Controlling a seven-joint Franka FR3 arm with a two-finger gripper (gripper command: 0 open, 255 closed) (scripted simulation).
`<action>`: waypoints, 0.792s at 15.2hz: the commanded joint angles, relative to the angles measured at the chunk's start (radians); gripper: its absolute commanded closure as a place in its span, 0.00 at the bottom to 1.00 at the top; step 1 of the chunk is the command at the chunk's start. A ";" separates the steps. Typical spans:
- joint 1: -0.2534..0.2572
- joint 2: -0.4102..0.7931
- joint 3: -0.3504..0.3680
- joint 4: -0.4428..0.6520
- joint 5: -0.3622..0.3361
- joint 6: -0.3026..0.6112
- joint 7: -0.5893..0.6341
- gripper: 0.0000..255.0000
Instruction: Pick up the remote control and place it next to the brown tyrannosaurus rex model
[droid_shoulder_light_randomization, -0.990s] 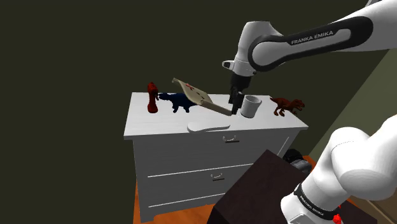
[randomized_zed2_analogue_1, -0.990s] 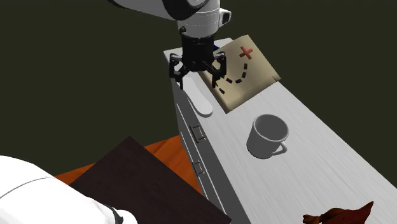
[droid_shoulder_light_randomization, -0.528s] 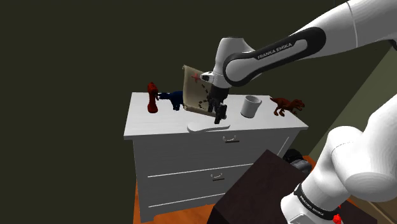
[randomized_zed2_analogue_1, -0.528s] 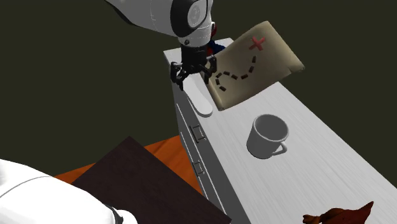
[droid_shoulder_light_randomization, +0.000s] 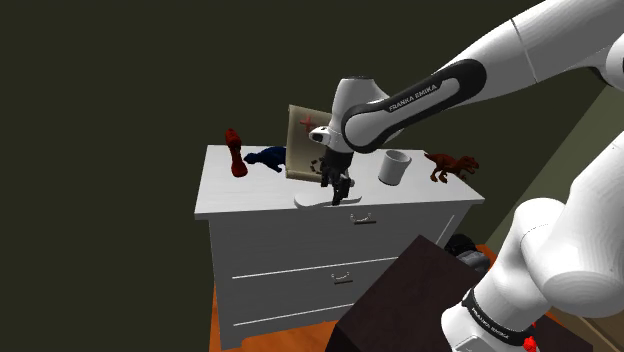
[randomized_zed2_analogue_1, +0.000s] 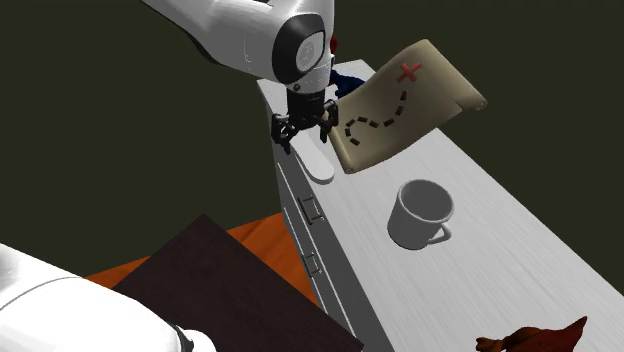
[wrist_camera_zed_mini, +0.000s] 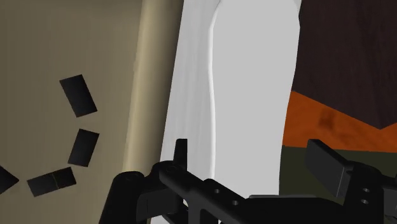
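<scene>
The remote control is a plain white, long flat bar lying along the front edge of the white dresser top. My gripper hangs just above it, open, fingers pointing down. In the second exterior view the gripper sits over the remote's far end. In the wrist view the remote runs between the open gripper's fingers, untouched. The brown tyrannosaurus rex model stands at the dresser's end on the shoulder view's right, also at the lower right as the dinosaur.
A tan map with a red cross stands tilted up on the dresser, right behind the gripper. A white mug stands between remote and T-rex. A blue dinosaur and a red figure stand at the back. The dark stand lies below.
The gripper moved from beside the mug toward the shoulder view's left and down over the remote. The map was tipped from lying low to standing steeply.
</scene>
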 joint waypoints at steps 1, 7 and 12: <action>0.001 0.012 0.001 -0.009 0.003 0.020 0.001 0.00; 0.001 0.012 0.001 -0.008 0.003 0.020 0.001 0.00; 0.001 0.013 0.001 -0.008 0.003 0.019 0.001 1.00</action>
